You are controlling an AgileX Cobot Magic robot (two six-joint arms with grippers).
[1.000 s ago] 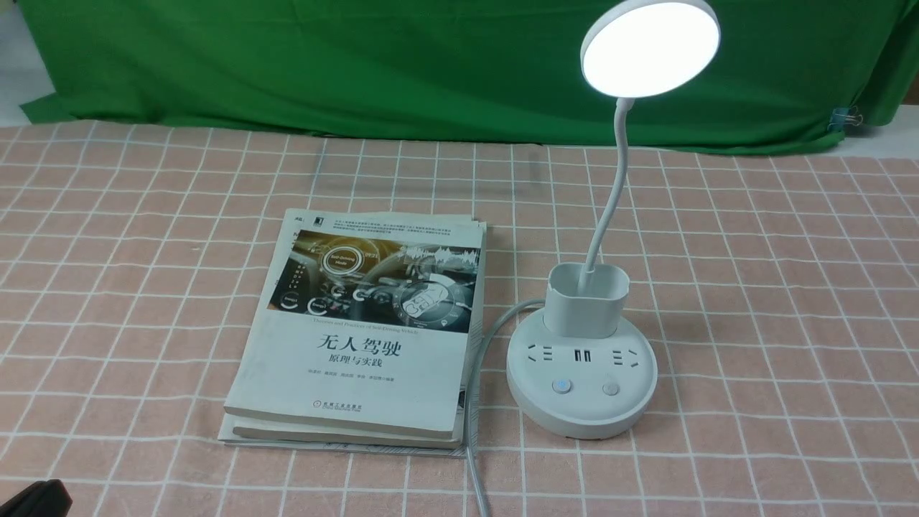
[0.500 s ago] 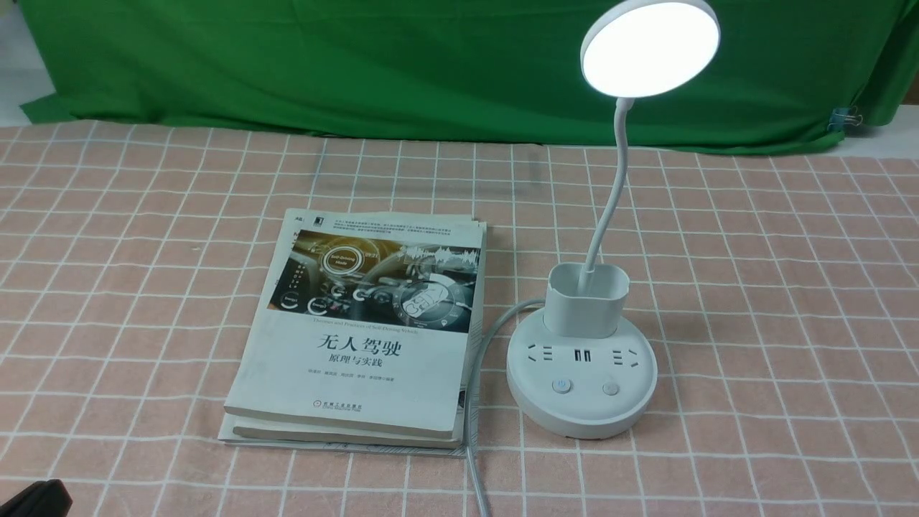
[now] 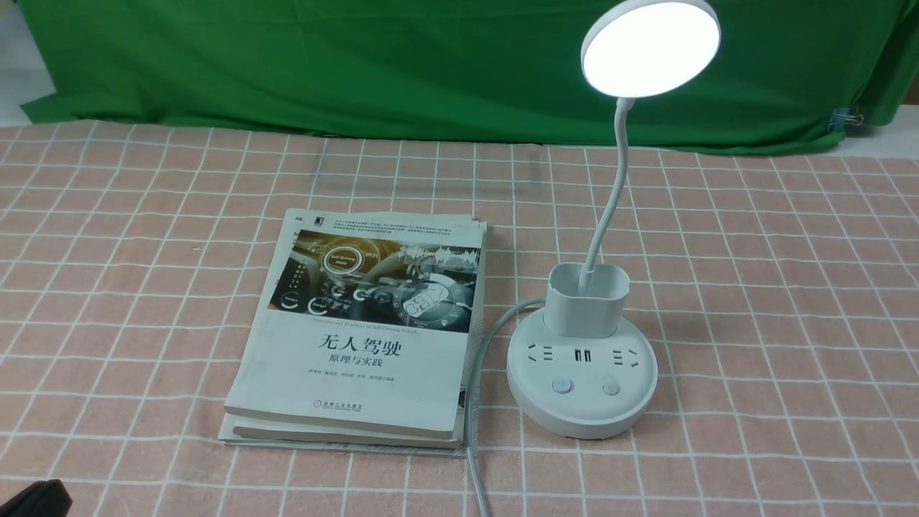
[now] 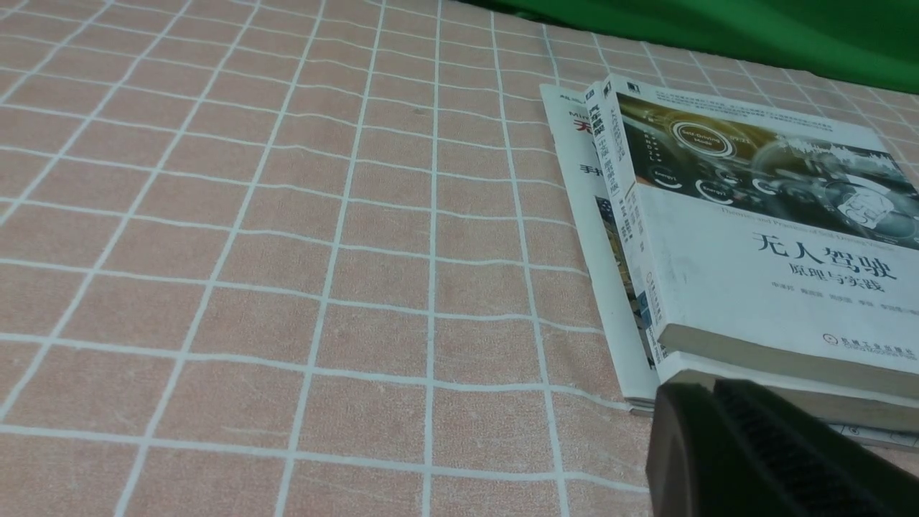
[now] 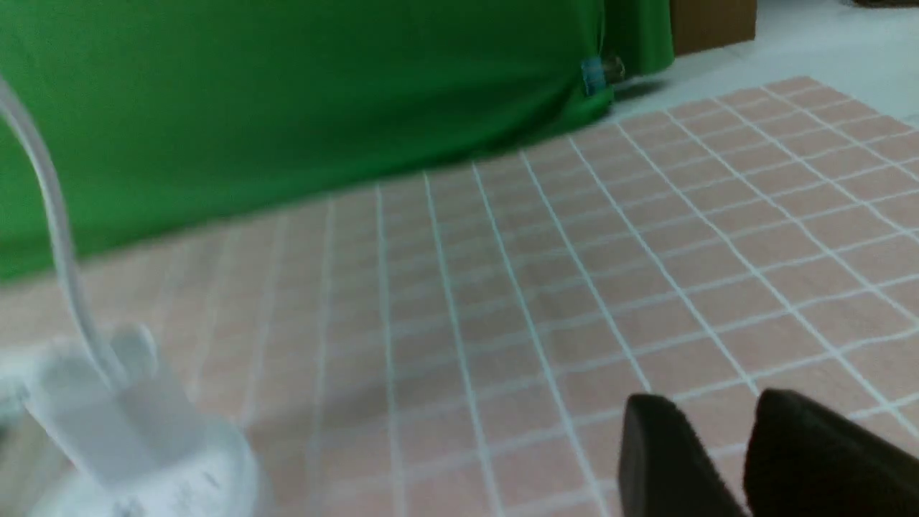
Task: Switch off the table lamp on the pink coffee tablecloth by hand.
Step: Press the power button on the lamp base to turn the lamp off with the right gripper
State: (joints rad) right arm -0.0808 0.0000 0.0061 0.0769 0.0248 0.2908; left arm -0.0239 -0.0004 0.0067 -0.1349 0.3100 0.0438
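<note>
Standing on the pink coffee tablecloth (image 3: 775, 323): one white table lamp (image 3: 582, 373), disc head glowing, bendable neck rising from a cup-shaped holder, round base bearing sockets and two buttons. Lying just beside it, to the left: stacked books (image 3: 352, 330), grey cable (image 3: 477, 373) running between. Hanging behind: green cloth (image 3: 431, 72). Left fingers (image 4: 707, 445): resting closed, gripping nothing. Right fingers (image 5: 664, 445): standing apart, holding nothing.
</note>
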